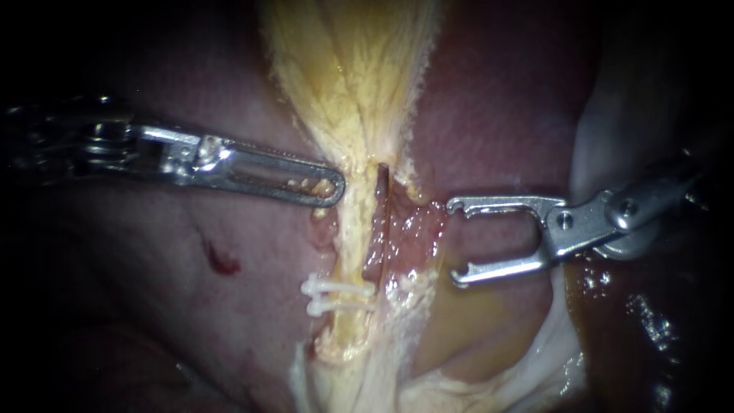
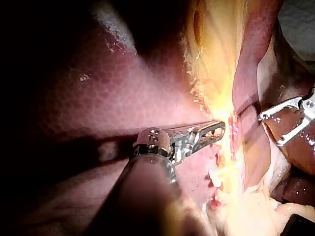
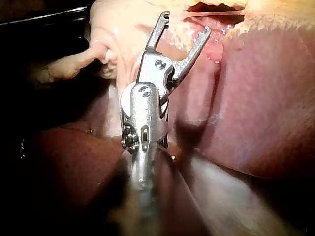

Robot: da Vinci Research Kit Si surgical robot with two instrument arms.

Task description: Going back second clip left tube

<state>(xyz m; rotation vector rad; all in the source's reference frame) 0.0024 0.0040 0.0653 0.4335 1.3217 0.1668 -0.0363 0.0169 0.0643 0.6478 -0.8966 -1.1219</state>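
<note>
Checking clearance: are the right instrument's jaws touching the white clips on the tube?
Apart. The endoscope view shows the right instrument, jaws open, with a plain stretch of tissue between it and the white clips.

- left instrument [image 1: 336,187]: bright silver metal; a flat, round-ended tip with a long oval window; a blocky hinge behind it; a ribbed, darker wrist [image 1: 99,145] towards the shaft
- right instrument [image 1: 454,241]: silver too; two thin jaws, each ending in a small notched hook; both fork from a pivot plate carrying round screw heads [image 1: 564,221]; a rounded knuckle behind, then a grey shaft
</note>
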